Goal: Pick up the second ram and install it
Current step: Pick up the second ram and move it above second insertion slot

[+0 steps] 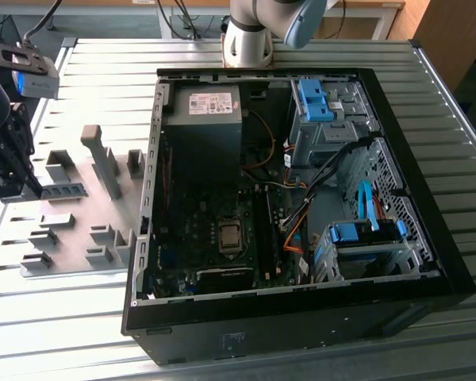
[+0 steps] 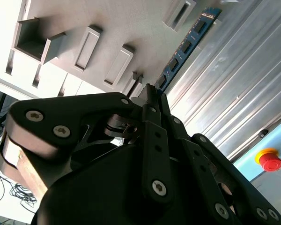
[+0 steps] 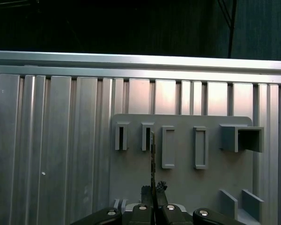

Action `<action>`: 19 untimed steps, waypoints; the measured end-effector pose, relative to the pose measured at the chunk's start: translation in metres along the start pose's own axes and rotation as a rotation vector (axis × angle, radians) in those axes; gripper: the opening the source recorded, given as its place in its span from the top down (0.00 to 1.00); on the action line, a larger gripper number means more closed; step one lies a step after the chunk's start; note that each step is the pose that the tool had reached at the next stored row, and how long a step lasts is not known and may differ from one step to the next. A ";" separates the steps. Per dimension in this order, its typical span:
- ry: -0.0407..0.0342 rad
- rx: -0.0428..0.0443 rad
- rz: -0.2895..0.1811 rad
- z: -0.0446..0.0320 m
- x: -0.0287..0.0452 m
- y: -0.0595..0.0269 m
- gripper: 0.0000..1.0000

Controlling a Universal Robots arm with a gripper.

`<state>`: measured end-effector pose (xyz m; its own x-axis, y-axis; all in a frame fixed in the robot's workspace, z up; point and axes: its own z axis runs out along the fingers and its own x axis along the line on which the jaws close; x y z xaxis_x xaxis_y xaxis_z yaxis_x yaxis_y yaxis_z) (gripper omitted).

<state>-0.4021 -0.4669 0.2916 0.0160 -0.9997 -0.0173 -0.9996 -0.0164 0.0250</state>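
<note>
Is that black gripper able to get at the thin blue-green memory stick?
Likely yes: the black gripper seems to have its jaws shut on the thin blue-green memory stick, with nothing in between.

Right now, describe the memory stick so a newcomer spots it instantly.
Find the grey plate of slotted blocks on the ribbed metal table, beside the open computer case. The memory stick juts from the gripper there: the only thin blue-green board among grey blocks.
</note>
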 end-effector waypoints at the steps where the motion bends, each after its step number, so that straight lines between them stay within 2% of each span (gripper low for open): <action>1: 0.0000 0.0000 0.000 -0.0008 0.0000 0.0000 0.86; 11: 0.0000 0.0000 0.000 -0.0145 -0.0003 0.0003 0.86; 19: 0.0000 -0.0001 0.000 -0.0347 -0.0008 0.0009 0.86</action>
<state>-0.4021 -0.4667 0.3263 0.0160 -0.9997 -0.0173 -0.9996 -0.0165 0.0251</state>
